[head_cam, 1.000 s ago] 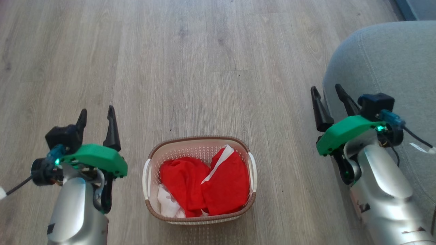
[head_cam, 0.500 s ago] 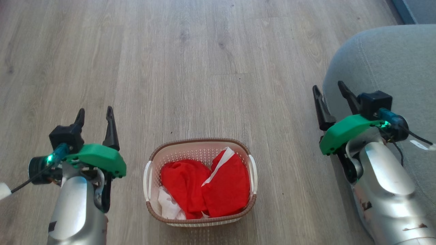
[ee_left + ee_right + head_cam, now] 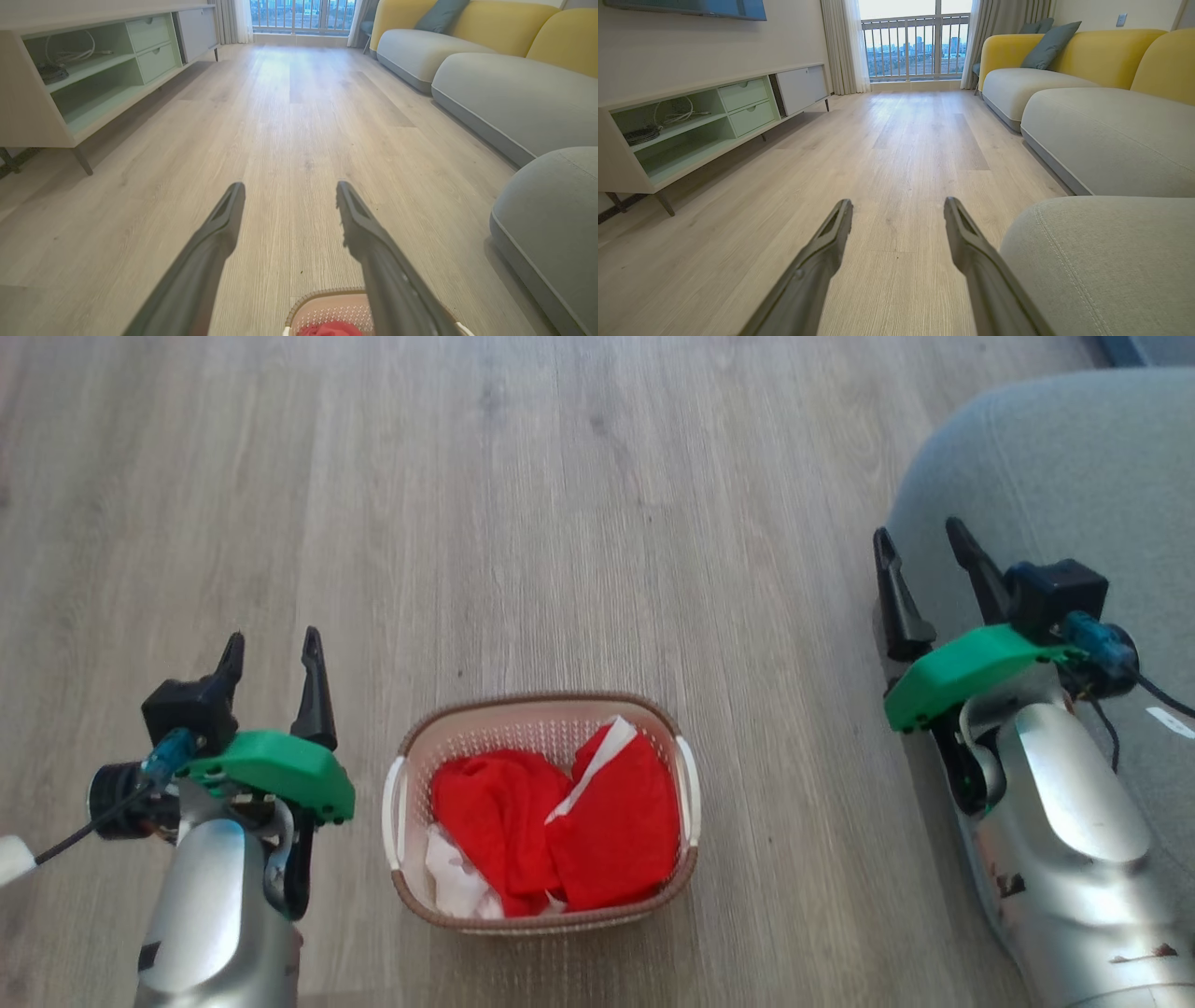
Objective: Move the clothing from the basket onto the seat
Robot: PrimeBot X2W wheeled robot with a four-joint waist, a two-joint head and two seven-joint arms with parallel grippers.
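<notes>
Two grippers: the left gripper point(image 3: 272, 639) and the right gripper point(image 3: 917, 532) both stood with fingers spread wide and nothing between them, the same as a second before.
Camera: the whole head view had shifted over that second. The floor point(image 3: 560, 523), the basket and the seat all sat a little higher in the picture, so the head had moved, not the things.
Right arm: its fingertips had climbed further up the picture than the scene around them. It seemed to have eased forward along the seat's rounded edge, and no contact could be made out.
Left arm: it had kept nearly the same place in the picture, just beside the basket's left handle and apart from it.
Basket: the basket point(image 3: 541, 698) stood upright on the floor between the two arms, nearer the left one.
Clothing: the clothing point(image 3: 560, 821) lay bunched inside the basket and filled most of it. A white band ran across the red folds, and pale fabric showed at the corner nearest the robot's left. Its lie looked unchanged.
Seat: the seat point(image 3: 1055, 457) was at the robot's right, apart from the basket, and bare wherever it showed.
Meaning for the task: the change was only repositioning, and no garment had left the basket. I judged the work to be at its very start. The next move would call for a gripper to tip down into the basket and close on a fold.
</notes>
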